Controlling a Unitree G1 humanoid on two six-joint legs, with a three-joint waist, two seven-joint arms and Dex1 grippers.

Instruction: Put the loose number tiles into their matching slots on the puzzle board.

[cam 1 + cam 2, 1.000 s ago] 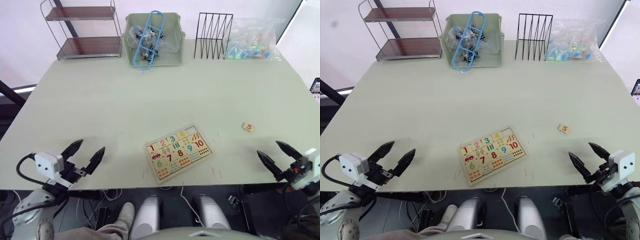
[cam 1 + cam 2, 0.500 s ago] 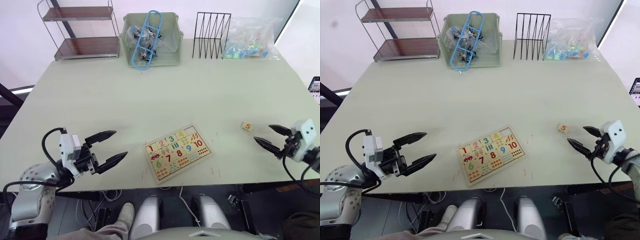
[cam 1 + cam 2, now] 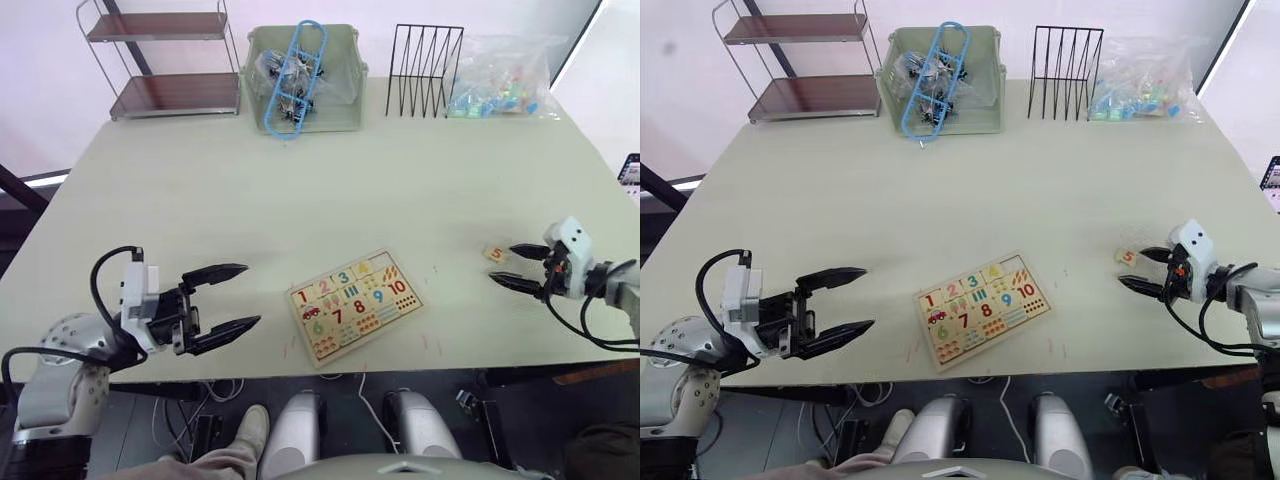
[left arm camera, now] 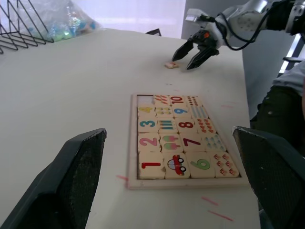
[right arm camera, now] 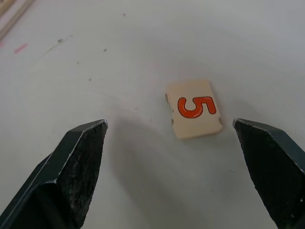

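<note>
So the one loose tile, the 5 tile (image 5: 194,109), is lying flat and face up on the counter (image 3: 300,180), over toward the right edge and well apart from the puzzle board (image 3: 356,306). Orange numeral, light wood, nothing touching it.

The right hand (image 3: 518,267) sits just beside that tile on its near-right side, fingers spread apart, tips pointing in toward the middle of the counter. In the right wrist view the tile lies between the two black fingers (image 5: 78,167) but closer to one of them, and neither finger is touching it.

The board sits near the front edge, roughly at the middle, turned at an angle. Tiles 1 to 4 are seated in the number row, and the empty slot (image 4: 145,100) at the end of that row, next to the 4, is bare. The 6 to 10 row and the counting pictures fill the rest.

The left hand (image 3: 230,298) hovers over the front-left part of the counter, fingers wide apart, holding nothing, pointed at the board but well short of it.

Along the back edge: a small two-tier shelf (image 3: 165,60) at the left, a green bin (image 3: 305,75) with a blue plastic piece sticking out, a black wire rack (image 3: 425,57), and a clear bag of colourful bits (image 3: 500,65) near the back-right corner.
</note>
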